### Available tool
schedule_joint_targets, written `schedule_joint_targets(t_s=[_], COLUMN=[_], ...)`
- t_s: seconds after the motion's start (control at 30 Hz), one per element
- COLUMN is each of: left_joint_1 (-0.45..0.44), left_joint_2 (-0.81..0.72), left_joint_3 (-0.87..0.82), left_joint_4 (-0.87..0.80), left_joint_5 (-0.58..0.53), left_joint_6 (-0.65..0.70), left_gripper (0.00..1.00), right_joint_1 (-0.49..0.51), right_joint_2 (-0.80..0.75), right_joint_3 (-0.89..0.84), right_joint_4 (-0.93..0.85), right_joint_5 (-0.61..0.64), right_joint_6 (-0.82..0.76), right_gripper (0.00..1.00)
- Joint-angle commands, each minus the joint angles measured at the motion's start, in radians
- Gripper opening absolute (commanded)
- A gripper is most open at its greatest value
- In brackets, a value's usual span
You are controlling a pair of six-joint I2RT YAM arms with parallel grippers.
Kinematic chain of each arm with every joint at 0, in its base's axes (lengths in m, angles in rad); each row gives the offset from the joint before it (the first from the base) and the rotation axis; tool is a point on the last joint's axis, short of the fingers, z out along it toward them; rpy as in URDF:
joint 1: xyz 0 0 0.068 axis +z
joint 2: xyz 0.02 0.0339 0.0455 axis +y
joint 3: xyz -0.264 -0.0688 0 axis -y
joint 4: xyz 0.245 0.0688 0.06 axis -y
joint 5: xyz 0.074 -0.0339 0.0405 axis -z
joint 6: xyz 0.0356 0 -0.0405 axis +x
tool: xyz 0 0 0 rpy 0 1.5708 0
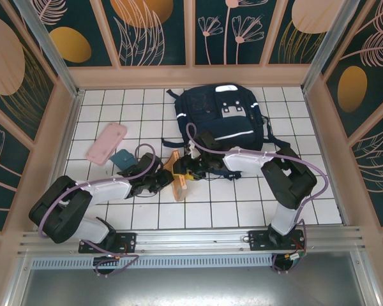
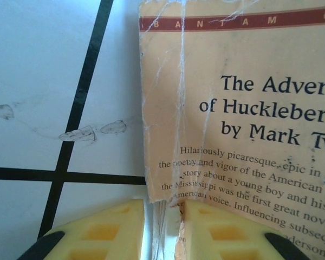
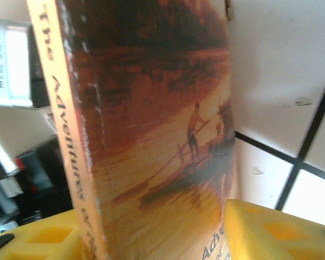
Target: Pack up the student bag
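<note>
Left gripper is pinching the paperback by its edge, jaws narrow, while right gripper is straddling it, jaws wider, actual clamping not discernible.

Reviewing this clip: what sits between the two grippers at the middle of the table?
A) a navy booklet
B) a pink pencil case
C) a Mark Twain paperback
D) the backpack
C: in the left wrist view the paperback shows "Huckleberr" and "by Mark Tw" printed on its cover.
</note>
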Motion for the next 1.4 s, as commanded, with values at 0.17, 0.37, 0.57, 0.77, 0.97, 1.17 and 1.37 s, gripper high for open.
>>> schedule_joint_targets(t_s=[0.17,0.37,0.57,0.77,0.97,1.17,1.37], left_joint_1=[-0.004,-0.004,0.015,0.111,0.161,0.165,0.180], left_joint_2=[0.000,-0.055,-0.134,-0.223,-0.242,-0.197,-0.090], left_joint_3=[0.020,0.077,0.179,0.217,0.253,0.276,0.322], left_joint_4=[-0.087,-0.239,-0.367,-0.313,-0.116,0.137,0.282], left_joint_5=[-0.020,-0.140,-0.212,-0.100,0.115,0.264,0.326], left_joint_6=[0.046,0.066,0.100,0.138,0.178,0.119,0.063], left_gripper=[0.35,0.54,0.73,0.87,0.98,0.99,0.99], right_joint_1=[0.008,0.010,0.011,-0.013,-0.145,-0.225,-0.294], right_joint_2=[-0.020,-0.047,-0.118,-0.248,-0.311,-0.326,-0.329], right_joint_3=[0.054,0.066,0.073,0.046,0.015,-0.017,-0.043], right_joint_4=[-0.135,-0.188,-0.206,-0.137,0.011,0.193,0.322], right_joint_5=[0.124,0.217,0.307,0.257,-0.016,-0.265,-0.421], right_joint_6=[-0.135,-0.190,-0.286,-0.361,-0.264,-0.141,-0.039], right_gripper=[0.52,0.29,0.14,0.14,0.15,0.15,0.17])
